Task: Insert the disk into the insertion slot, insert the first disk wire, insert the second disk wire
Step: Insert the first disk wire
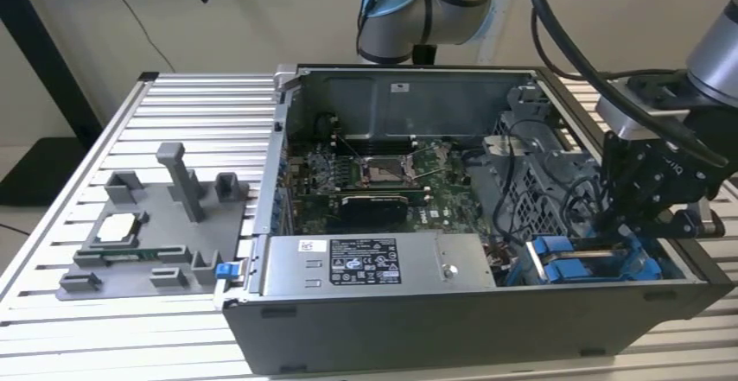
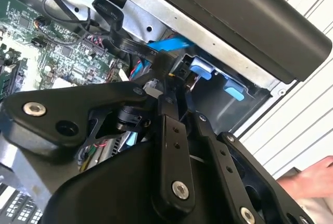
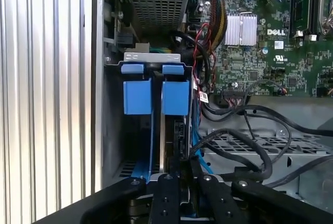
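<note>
Seating of the disk [image 3: 175, 98] looks done: in the first wrist view its blue carrier front stands flush beside a second blue carrier [image 3: 138, 96] inside the insertion slot [image 3: 113, 125], on the side nearer the motherboard [image 3: 270, 41]. The gripper [image 2: 169, 81] hangs low over that bay, at the corner of the computer case [image 1: 461, 329] on the exterior view's right. Its fingers are drawn nearly together on what appears to be a black connector [image 2: 166, 61] ending a blue flat cable [image 2: 171, 42], a pinch that would suit steering a plug toward the drive's edge. The drive's sockets lie behind the gripper's black linkages, so whether the plug touches them cannot be told. The drive's silver face and label are hidden edge-on. A person's hand [image 2: 312, 182] is cut off at the second wrist view's edge, beyond the case.
</note>
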Controlling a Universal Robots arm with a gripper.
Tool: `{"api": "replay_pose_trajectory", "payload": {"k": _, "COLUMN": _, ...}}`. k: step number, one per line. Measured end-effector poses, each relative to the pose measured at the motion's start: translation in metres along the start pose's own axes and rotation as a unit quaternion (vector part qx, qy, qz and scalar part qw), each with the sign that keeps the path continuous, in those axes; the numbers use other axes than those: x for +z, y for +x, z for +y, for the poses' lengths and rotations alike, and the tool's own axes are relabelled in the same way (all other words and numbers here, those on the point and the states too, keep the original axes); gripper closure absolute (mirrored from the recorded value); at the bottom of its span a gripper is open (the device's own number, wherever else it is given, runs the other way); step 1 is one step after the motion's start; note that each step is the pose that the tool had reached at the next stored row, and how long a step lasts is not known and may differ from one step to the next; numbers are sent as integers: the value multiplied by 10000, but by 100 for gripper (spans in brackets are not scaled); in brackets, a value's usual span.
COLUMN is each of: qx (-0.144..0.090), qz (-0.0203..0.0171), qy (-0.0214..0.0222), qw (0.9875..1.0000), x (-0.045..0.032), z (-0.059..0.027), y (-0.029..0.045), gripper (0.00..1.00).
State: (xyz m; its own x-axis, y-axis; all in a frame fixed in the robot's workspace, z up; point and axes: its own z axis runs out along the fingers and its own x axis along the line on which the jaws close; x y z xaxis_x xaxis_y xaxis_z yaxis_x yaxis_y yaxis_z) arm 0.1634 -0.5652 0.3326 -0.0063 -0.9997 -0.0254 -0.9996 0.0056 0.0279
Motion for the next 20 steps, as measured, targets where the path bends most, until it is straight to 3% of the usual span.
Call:
{"api": "replay_pose_trajectory", "payload": {"k": 1, "qx": 0, "qz": -6, "qy": 0, "qw": 10000, "x": 9, "z": 0, "y": 0, "gripper": 100}}
{"api": "replay_pose_trajectory", "payload": {"k": 2, "qx": 0, "qz": -10, "qy": -1, "qw": 10000, "x": 13, "z": 0, "y": 0, "gripper": 0}}
{"api": "replay_pose_trajectory", "payload": {"k": 6, "qx": 0, "qz": -5, "qy": -1, "qw": 10000, "x": -3, "z": 0, "y": 0, "gripper": 0}}
{"api": "replay_pose_trajectory", "payload": {"k": 11, "qx": 0, "qz": -7, "qy": -1, "qw": 10000, "x": -202, "z": 6, "y": -5, "gripper": 0}}
{"api": "replay_pose_trajectory", "payload": {"k": 17, "qx": 0, "qz": -7, "qy": -1, "qw": 10000, "x": -333, "z": 10, "y": -8, "gripper": 0}}
{"api": "replay_pose_trajectory", "payload": {"k": 20, "qx": 0, "qz": -7, "qy": -1, "qw": 10000, "x": -355, "z": 11, "y": -9, "gripper": 0}}
